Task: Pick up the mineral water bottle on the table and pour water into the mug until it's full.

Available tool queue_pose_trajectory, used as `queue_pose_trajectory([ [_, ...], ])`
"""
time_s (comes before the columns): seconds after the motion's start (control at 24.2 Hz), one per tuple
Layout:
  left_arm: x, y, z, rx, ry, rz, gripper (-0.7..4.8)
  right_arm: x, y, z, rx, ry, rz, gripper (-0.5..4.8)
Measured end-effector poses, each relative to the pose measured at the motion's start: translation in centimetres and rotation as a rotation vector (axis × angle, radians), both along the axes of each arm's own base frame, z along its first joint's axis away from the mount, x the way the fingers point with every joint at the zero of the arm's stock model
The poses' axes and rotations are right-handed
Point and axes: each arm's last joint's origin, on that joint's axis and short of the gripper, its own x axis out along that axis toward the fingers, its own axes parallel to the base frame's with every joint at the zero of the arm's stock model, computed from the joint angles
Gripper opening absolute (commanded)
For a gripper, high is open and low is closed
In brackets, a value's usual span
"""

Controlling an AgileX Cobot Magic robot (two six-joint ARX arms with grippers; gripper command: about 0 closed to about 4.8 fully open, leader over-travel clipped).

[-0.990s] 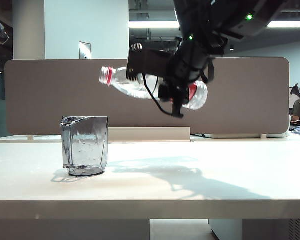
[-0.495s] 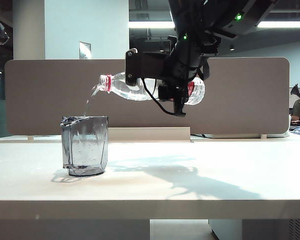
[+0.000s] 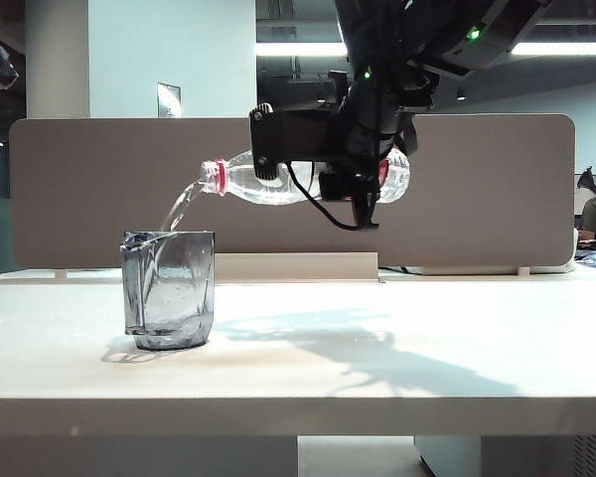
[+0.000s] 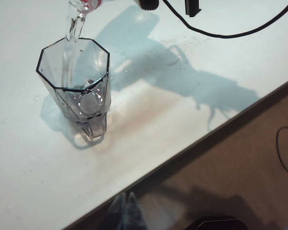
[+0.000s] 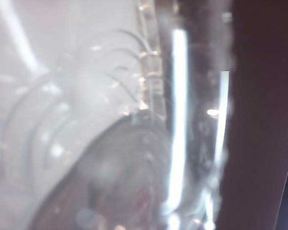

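While the tall clear ribbed plastic mineral water bottle (image 3: 268, 181) is lying nearly level in the air, clear water (image 3: 179, 209) is streaming from its red-ringed neck.

The stream is falling toward 7 o'clock into the short smoky-grey transparent mug (image 3: 169, 288), which is standing on the wide white table (image 3: 397, 368). The right gripper (image 3: 350, 169) is clamping the bottle's middle, at 2 o'clock from the mug. The left gripper is just showing at the left edge of the exterior view, its jaws shut on nothing.
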Motion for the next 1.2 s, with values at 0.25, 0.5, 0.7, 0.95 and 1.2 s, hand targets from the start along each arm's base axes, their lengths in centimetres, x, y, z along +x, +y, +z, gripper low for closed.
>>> queue_pose_trajectory([
  [0.25,0.0,0.0,0.0,0.0,0.0,0.0,-0.05,0.0,-0.1,0.0,-0.066,-0.021,-0.022,1.59],
  [0.5,0.0,0.0,0.0,0.0,0.0,0.0,-0.05,0.0,-0.2,0.1,-0.12,-0.039,-0.021,1.59],
  [0.7,0.0,0.0,0.0,0.0,0.0,0.0,-0.05,0.1,-0.2,0.2,-0.142,-0.054,-0.014,1.59],
  [0.95,0.0,0.0,0.0,0.0,0.0,0.0,-0.05,0.1,-0.1,0.3,-0.157,-0.067,-0.008,1.59],
  [1.2,0.0,0.0,0.0,0.0,0.0,0.0,-0.05,0.1,-0.1,1.0,-0.138,-0.123,-0.008,1.58],
])
